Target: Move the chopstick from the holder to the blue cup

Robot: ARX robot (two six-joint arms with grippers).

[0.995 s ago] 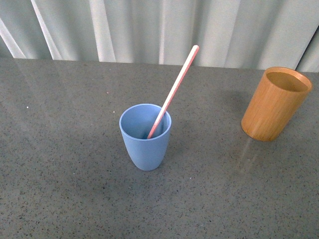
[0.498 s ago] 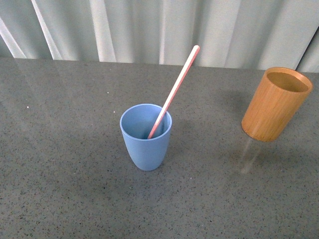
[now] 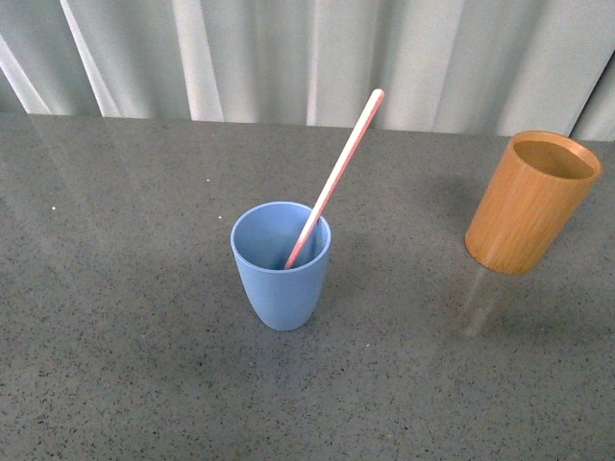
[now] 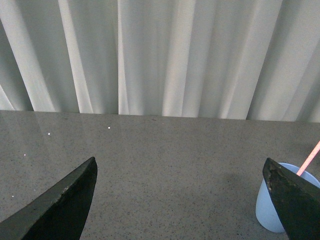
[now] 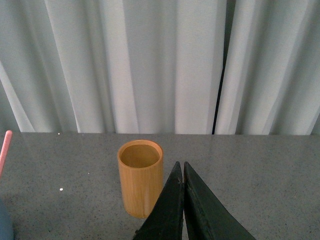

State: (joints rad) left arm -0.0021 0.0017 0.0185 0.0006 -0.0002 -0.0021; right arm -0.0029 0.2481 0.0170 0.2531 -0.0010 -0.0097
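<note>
Chopstick is leaning in blue cup on tabletop, its rim propping it; holder is sitting empty. You're seeing left hand spread wide w/ nothing, right hand pressed closed, nothing btwn.

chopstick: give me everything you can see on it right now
The chopstick is one long, thin, straight pink stick with a paler rounded upper tip. It stands in the blue cup, lower end down inside, shaft leaning against the rim on the side toward the holder and rising well above it, tilted up toward the curtain. Nothing else touches it; neither hand holds it. The left wrist view catches only a short stretch above the cup.
</note>
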